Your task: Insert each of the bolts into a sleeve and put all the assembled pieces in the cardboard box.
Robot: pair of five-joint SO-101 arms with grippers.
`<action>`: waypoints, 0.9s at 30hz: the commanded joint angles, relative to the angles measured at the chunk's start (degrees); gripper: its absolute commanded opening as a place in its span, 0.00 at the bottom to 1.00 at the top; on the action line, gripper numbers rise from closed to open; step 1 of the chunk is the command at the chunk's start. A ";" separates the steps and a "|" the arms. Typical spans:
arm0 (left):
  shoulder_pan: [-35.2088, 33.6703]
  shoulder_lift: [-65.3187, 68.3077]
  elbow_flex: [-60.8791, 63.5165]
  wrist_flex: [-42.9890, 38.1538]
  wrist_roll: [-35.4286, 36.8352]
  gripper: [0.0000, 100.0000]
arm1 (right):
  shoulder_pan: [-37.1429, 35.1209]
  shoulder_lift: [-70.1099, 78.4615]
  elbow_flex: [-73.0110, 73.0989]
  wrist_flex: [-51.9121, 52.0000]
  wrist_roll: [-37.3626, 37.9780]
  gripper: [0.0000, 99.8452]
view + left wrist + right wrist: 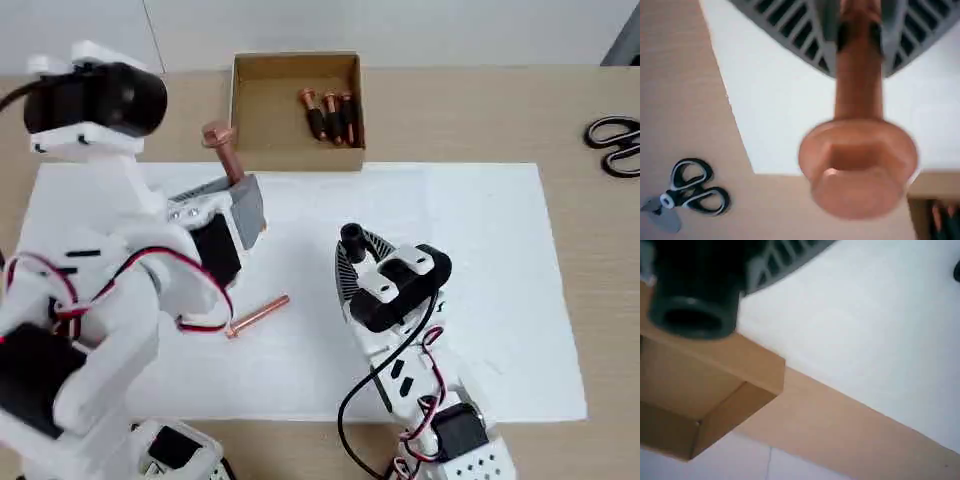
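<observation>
Both sets of jaws were clamped on a part. On the left gripper [243,197], the grey jaws pinched the shank of a copper bolt [226,155]. In the high view the bolt stuck out past the jaw tips at a tilt, its flanged head uppermost and just beside a near corner of the cardboard box [243,110]. From the left wrist view the same bolt [858,150] ran straight out from between the jaws. The grip was on the shank, and the head was free and well clear of the tips.

On the right gripper [354,252], the jaws were closed on a black sleeve [352,237] held at their tips. In the right wrist view the sleeve [692,297] protruded beyond the jaws with its open end showing, and the cardboard box [715,385] stood beyond it. The held bolt and the held sleeve were well apart. The bolt was over the far edge of the white sheet [480,300], and the sleeve was over its middle.

A second bolt [258,316] lay flat on the sheet near the left arm, touching neither gripper. Three assembled pieces [330,115] lay side by side inside the box, close to its right wall. Scissors [614,143] rested on the bare table [450,110], well off to the right.
</observation>
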 commanded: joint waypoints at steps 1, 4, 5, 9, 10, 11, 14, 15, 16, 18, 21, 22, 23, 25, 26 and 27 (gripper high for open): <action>-0.44 -4.48 2.77 -8.79 -0.97 0.01 | -0.13 -0.31 0.09 -2.95 0.18 0.00; -0.44 -9.67 8.84 -16.97 -1.14 0.01 | -0.13 -0.31 1.41 -5.32 0.18 0.00; -0.44 -11.60 11.65 -18.90 -1.41 0.01 | -0.13 -0.31 1.93 -6.20 0.18 0.00; -0.18 -22.51 23.08 -21.10 -5.45 0.01 | -0.13 -0.31 4.04 -8.66 0.26 0.00; -0.35 -25.85 25.63 -22.33 -6.33 0.01 | -0.13 -0.31 4.40 -9.01 0.26 0.00; -0.35 -28.66 28.70 -24.09 -7.56 0.01 | -0.13 -0.31 4.66 -9.36 0.26 0.00; -0.35 -34.81 42.51 -34.90 -12.31 0.01 | -0.13 -0.31 4.75 -9.54 0.26 0.00; -0.35 -36.13 47.52 -40.00 -12.75 0.01 | -0.13 -0.31 4.75 -9.63 0.26 0.00; -0.44 -37.36 52.70 -45.80 -12.57 0.01 | -0.13 -0.31 4.75 -9.54 0.26 0.00; -0.09 -38.51 62.55 -58.11 -12.57 0.01 | -0.13 -0.31 4.75 -9.36 0.35 0.00; 0.44 -37.01 72.22 -72.00 -12.48 0.01 | -0.13 -0.31 4.75 -9.27 0.44 0.00; 0.97 -35.43 73.54 -73.58 -12.48 0.01 | -0.13 -0.31 4.75 -9.19 0.44 0.00; 1.49 -33.76 73.63 -73.49 -12.31 0.01 | -0.13 -0.31 4.75 -9.19 0.44 0.00; 2.02 -30.86 72.66 -71.56 -8.70 0.01 | -0.13 -0.31 4.75 -9.19 0.44 0.00; 1.85 -29.89 71.34 -70.42 -5.71 0.01 | -0.13 -0.31 4.75 -9.19 0.44 0.00; 1.76 -29.19 69.85 -69.19 -2.55 0.01 | -0.13 -0.13 4.75 -9.19 0.44 0.00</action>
